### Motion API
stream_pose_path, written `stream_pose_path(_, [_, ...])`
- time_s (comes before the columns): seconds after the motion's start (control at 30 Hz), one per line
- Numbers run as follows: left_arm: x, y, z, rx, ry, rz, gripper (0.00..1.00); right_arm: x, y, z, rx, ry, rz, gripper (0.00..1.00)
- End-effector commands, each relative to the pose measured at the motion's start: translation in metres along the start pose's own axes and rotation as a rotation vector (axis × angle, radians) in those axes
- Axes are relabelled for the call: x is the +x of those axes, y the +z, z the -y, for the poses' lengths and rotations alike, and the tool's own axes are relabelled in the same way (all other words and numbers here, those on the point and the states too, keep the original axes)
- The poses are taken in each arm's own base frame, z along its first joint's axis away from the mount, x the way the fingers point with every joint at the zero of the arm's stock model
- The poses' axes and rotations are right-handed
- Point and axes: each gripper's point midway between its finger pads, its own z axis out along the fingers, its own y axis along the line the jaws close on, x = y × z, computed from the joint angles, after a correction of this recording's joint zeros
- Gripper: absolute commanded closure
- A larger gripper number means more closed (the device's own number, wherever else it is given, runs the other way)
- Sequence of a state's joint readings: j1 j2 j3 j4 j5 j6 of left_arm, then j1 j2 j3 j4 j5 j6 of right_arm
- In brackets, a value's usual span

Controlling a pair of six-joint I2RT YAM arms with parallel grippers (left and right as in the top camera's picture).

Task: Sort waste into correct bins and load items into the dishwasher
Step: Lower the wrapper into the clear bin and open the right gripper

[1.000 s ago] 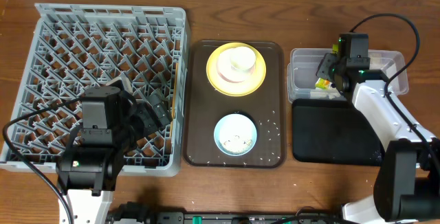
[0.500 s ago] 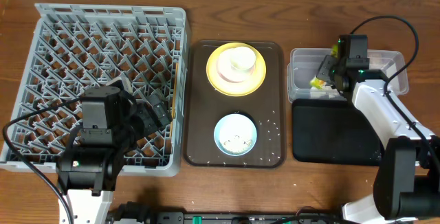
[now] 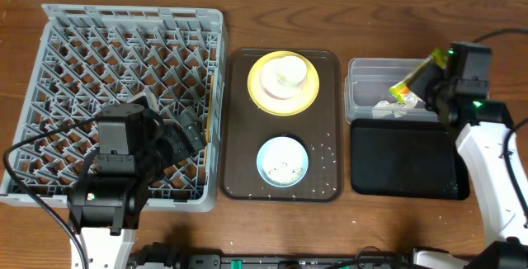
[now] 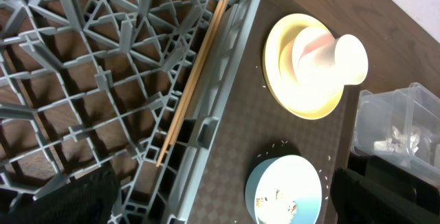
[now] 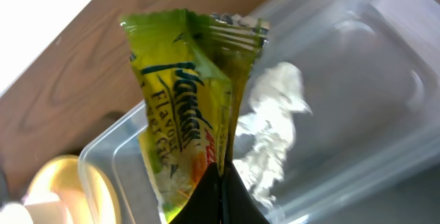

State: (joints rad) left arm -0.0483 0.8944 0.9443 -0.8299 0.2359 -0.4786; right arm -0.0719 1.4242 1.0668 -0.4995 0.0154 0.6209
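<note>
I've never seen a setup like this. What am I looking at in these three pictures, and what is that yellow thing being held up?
These are two robot arms at a table, each ending in a two-finger gripper. The wide picture looks straight down from above; the other two come from small cameras on each wrist.

On the table are a grey dish rack with chopsticks in it, and a brown tray carrying a yellow plate with a white cup on it, plus a blue bowl. Beside it are a clear tub holding crumpled paper, and a black tray.

The right gripper pinches a snack wrapper over the tub. The left gripper hangs over the rack.
</note>
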Motion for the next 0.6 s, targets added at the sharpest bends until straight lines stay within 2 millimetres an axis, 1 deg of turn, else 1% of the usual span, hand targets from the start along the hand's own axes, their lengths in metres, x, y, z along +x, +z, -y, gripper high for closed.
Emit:
stream_pose_path(0.0, [-0.005,-0.003,0.001,0.000,-0.006,0.016,0.01,0.010,0.009,0.029,0.075,0.324,-0.041,0.98])
stream_pose_path(0.07, [-0.005,-0.003,0.001,0.000,-0.006,0.016,0.01,0.018,0.018,0.042,0.105,0.448,-0.049,0.98])
stream_pose_path(0.1, [-0.005,-0.003,0.001,0.000,-0.006,0.016,0.01,0.019,0.022,0.044,0.105,0.478,-0.044,0.99])
stream_pose_path(0.2, [-0.005,-0.003,0.001,0.000,-0.006,0.016,0.01,0.016,0.032,0.043,0.063,0.492,-0.002,0.98])
stream_pose_path(0.23, [-0.005,-0.003,0.001,0.000,-0.006,0.016,0.01,0.016,0.034,0.041,0.045,0.492,0.001,0.93])
stream_pose_path(0.27, [-0.005,-0.003,0.001,0.000,-0.006,0.016,0.01,0.017,0.035,0.039,0.027,0.492,-0.004,0.80])
stream_pose_path(0.3, [-0.005,-0.003,0.001,0.000,-0.006,0.016,0.01,0.016,0.036,0.033,-0.005,0.491,-0.014,0.63])
stream_pose_path(0.33, [-0.005,-0.003,0.001,0.000,-0.006,0.016,0.01,0.016,0.036,0.029,-0.026,0.484,-0.020,0.50])
stream_pose_path(0.37, [-0.005,-0.003,0.001,0.000,-0.006,0.016,0.01,0.015,0.035,0.024,-0.048,0.461,-0.024,0.43])
stream_pose_path(0.4, [-0.005,-0.003,0.001,0.000,-0.006,0.016,0.01,0.013,0.033,0.013,-0.106,0.379,-0.031,0.23])
stream_pose_path(0.47, [-0.005,-0.003,0.001,0.000,-0.006,0.016,0.01,0.011,0.027,-0.004,-0.196,0.260,-0.042,0.14])
stream_pose_path(0.5, [-0.005,-0.003,0.001,0.000,-0.006,0.016,0.01,0.009,0.021,-0.014,-0.246,0.200,-0.041,0.13])
stream_pose_path(0.57, [-0.005,-0.003,0.001,0.000,-0.006,0.016,0.01,0.006,0.012,-0.021,-0.285,0.150,-0.032,0.16])
